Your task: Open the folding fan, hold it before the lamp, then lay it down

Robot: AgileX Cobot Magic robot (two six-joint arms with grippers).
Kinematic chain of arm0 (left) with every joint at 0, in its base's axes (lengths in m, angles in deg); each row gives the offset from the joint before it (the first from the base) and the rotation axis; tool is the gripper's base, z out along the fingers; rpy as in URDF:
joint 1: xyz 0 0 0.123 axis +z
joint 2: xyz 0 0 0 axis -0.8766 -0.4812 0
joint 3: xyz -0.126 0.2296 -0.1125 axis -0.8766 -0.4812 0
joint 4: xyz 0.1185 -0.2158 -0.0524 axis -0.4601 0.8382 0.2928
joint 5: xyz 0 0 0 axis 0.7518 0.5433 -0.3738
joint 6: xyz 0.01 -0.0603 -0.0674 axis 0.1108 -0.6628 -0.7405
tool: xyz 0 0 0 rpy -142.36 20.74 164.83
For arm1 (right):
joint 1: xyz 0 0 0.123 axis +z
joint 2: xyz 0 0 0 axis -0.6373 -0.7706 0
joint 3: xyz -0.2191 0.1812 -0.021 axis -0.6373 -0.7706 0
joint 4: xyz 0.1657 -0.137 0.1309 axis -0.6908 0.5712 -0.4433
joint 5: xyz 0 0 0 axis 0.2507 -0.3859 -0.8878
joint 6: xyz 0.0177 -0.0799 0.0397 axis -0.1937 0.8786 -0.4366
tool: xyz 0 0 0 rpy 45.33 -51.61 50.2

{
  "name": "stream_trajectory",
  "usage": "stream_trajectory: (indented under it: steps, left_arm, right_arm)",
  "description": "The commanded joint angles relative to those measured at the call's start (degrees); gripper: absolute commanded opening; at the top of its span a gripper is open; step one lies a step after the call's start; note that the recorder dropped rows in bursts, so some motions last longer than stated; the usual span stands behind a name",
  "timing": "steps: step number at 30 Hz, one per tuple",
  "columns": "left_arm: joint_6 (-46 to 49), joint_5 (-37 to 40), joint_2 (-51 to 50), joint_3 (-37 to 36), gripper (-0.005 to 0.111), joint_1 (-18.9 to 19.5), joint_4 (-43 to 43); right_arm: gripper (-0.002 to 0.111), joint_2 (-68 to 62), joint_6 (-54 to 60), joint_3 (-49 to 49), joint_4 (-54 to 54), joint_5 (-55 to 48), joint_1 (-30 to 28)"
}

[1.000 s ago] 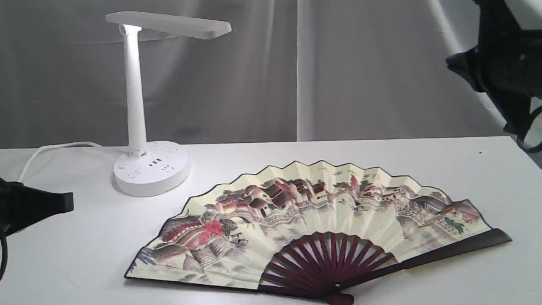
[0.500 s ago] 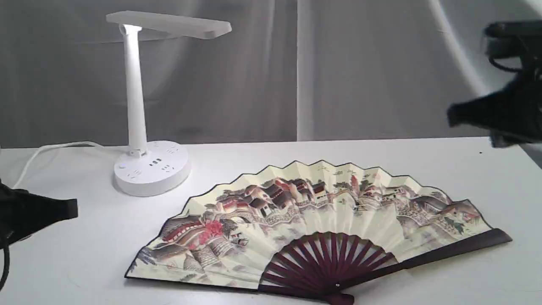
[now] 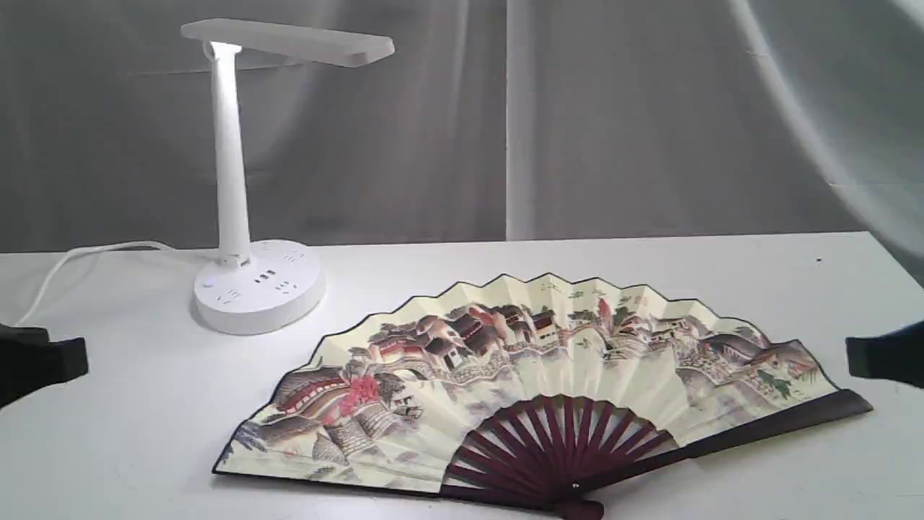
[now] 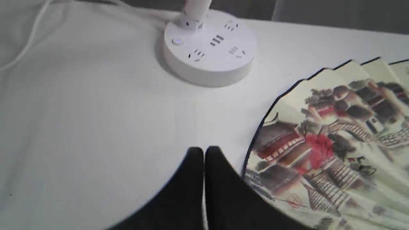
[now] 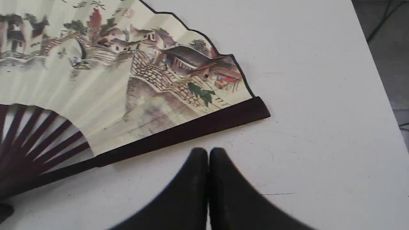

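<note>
Spread fan [image 3: 548,375] lies flat near the lamp [image 3: 238,180], probably laid down for good; left claw [image 4: 204,150] and right claw [image 5: 208,150] flank it, closed, empty.

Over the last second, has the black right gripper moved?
Yes. The right gripper has dropped from high against the grey curtain to beside the dark end rib of the painted cream paper folding fan, which lies unmoved.

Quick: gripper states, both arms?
Left gripper: shut, empty, not touching the large cream painted paper folding fan.
Right gripper: shut, empty.
</note>
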Motion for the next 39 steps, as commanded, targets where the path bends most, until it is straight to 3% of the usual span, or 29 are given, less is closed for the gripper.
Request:
stream_trajectory:
  steps: [1,4,6,9,12,19,22,25,29,31,33,39]
  left_arm:
    - [0.08,0.0,8.77,-3.2,0.0,-0.2,0.28]
    - [-0.22,-1.15,15.79,-5.94,0.0,-0.2,0.28]
    - [-0.4,-6.68,20.11,-7.08,0.0,-0.2,0.52]
    - [-1.9,-16.3,23.8,-7.62,0.0,-0.2,7.02]
    - [-1.31,-17.72,25.4,-8.94,0.0,-0.2,10.36]
    - [-1.7,-3.25,26.87,-13.21,0.0,-0.2,11.89]
    - [-2.44,10.01,26.64,-12.91,0.0,-0.2,11.89]
    - [-11.67,23.52,26.53,-12.91,0.0,-0.2,11.06]
    - [-25.62,40.91,26.53,-12.91,0.0,-0.2,0.17]
    - [-35.99,49.58,26.53,-12.32,0.0,-0.2,-11.83]
    - [-49.32,59.45,26.53,-9.73,0.0,-0.2,-29.86]
    - [-73.47,67.05,26.89,0.92,0.0,-0.2,-65.82]
  right_arm:
    - [0.0,7.27,-0.15,-5.13,0.17,4.0,0.15]
    - [0.0,12.8,-0.15,-7.98,0.17,4.89,0.15]
    - [0.0,16.36,-0.34,-9.4,0.17,5.53,0.15]
    - [0.0,20.54,-1.02,-10.68,-0.56,5.66,0.15]
    - [0.0,24.45,-1.02,-12.52,-1.93,5.56,0.15]
    - [0.0,36.44,-1.02,-18.4,-1.93,5.87,0.15]
    - [0.0,41.22,-1.02,-19.71,-2.26,6.71,0.15]
    - [0.0,44.49,-1.02,-20.08,-2.81,7.23,0.15]
    - [0.0,46.45,-1.42,-20.08,-2.81,7.23,0.15]
    - [0.0,46.45,-1.42,-20.08,-2.81,7.23,0.15]
    - [0.0,46.46,-1.52,-20.08,-2.81,7.23,0.15]
    - [0.0,46.46,-1.79,-20.08,-3.23,7.23,0.15]
